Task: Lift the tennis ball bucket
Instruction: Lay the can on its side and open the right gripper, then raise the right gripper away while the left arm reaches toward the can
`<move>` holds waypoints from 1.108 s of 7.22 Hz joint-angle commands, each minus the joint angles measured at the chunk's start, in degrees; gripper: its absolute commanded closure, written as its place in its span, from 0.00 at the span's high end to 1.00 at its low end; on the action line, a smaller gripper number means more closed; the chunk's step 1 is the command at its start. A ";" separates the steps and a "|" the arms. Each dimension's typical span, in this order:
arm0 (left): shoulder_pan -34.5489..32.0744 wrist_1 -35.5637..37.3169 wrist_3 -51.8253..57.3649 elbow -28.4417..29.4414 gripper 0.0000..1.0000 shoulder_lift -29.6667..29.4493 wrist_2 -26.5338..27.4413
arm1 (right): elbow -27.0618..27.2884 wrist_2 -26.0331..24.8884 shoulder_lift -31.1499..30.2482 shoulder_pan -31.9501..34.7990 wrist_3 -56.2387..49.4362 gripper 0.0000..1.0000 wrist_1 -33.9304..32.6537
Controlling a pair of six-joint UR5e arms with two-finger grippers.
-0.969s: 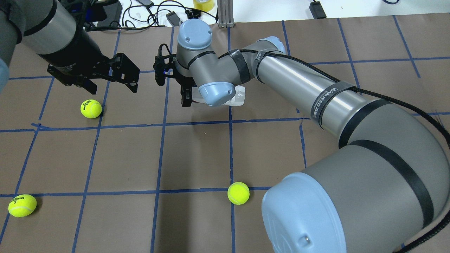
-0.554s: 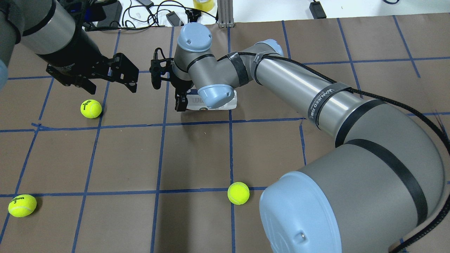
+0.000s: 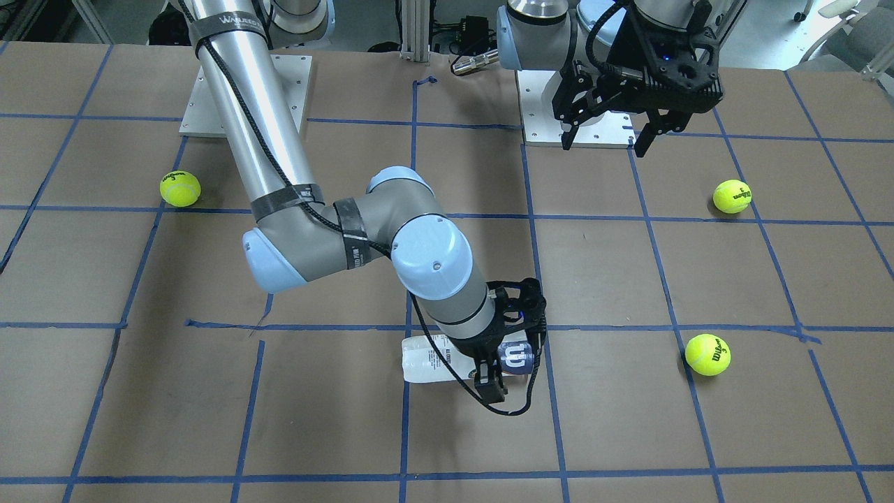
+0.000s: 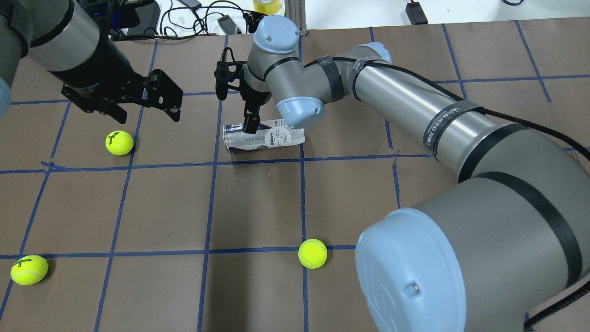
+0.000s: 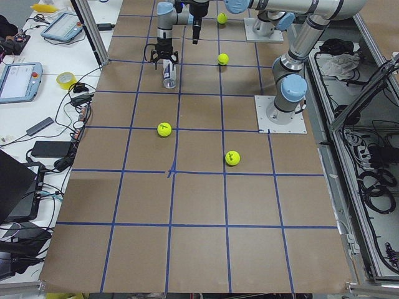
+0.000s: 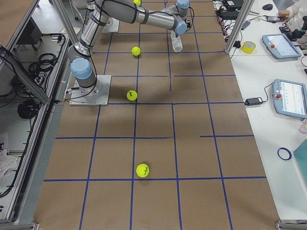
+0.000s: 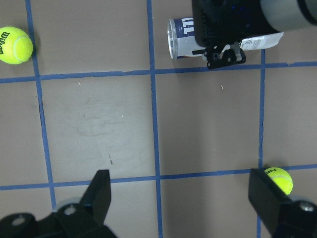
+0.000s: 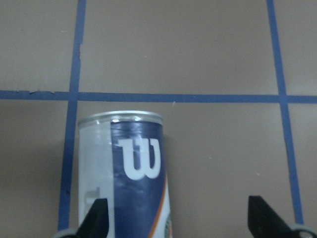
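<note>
The tennis ball bucket point(image 4: 272, 137), a clear tube with a white and navy Wilson label, lies on its side on the brown table. It also shows in the front view point(image 3: 433, 360), the left wrist view point(image 7: 181, 37) and the right wrist view point(image 8: 129, 173). My right gripper point(image 4: 252, 125) hangs over its navy end with the jaws wide open. One finger point(image 3: 489, 383) sits on the tube's far side from the robot. In the right wrist view the gripper point(image 8: 181, 218) has the tube towards its left finger. My left gripper point(image 4: 147, 113) is open and empty, above the table left of the tube.
Four yellow-green tennis balls lie loose: one point(image 4: 119, 142) under the left gripper, one point(image 4: 29, 269) at the near left, one point(image 4: 312, 253) near the middle, one under the right arm. Cables and tape rolls lie beyond the table's far edge point(image 4: 184, 27). The right arm's elbow point(image 4: 461, 258) fills the near right.
My right wrist has swung right and away from the robot, uncovering most of the tube. The tube now shows further left than before. The left arm has not moved.
</note>
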 commanded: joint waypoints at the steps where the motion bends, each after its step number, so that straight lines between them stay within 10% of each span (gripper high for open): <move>1: -0.04 -0.03 0.00 -0.07 1.00 -0.04 0.10 | 0.06 0.32 -2.38 -4.43 3.86 1.00 0.40; 6: -0.04 5.23 0.17 0.19 1.00 -5.56 -1.30 | 0.23 -0.03 -17.73 -15.07 5.53 1.00 23.45; 8: 0.66 11.12 1.13 -0.42 1.00 -10.82 -10.77 | 0.32 -0.73 -26.09 -19.35 7.29 1.00 36.99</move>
